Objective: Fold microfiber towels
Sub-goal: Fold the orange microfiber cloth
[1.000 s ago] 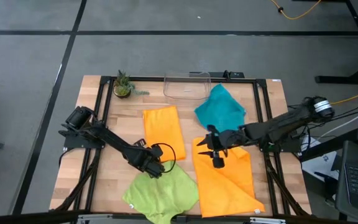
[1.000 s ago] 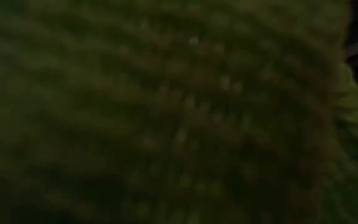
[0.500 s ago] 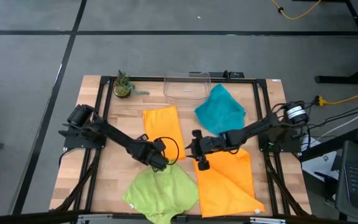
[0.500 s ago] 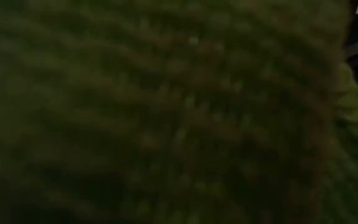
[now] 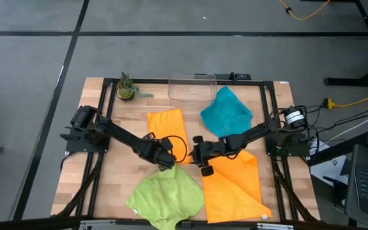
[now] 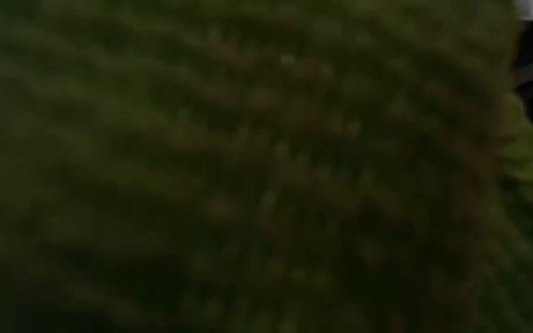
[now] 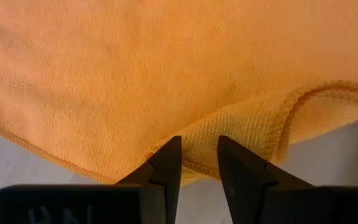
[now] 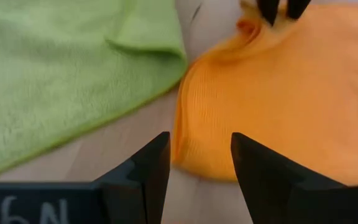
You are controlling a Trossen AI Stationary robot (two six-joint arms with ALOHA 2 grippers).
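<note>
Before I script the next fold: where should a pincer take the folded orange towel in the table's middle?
At its near corner, where the hemmed edge curls up off the wood. The left pincer already faces it with its fingers open, so come in low from that side.

Robot lab: framed workbench point(image 5: 94, 185), grey floor, cables point(image 5: 347, 102).

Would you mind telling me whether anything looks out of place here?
Yes: the lime green microfiber towel hangs over the wooden table's near edge and fills the low view, so that camera sees only blurred green fabric.
</note>
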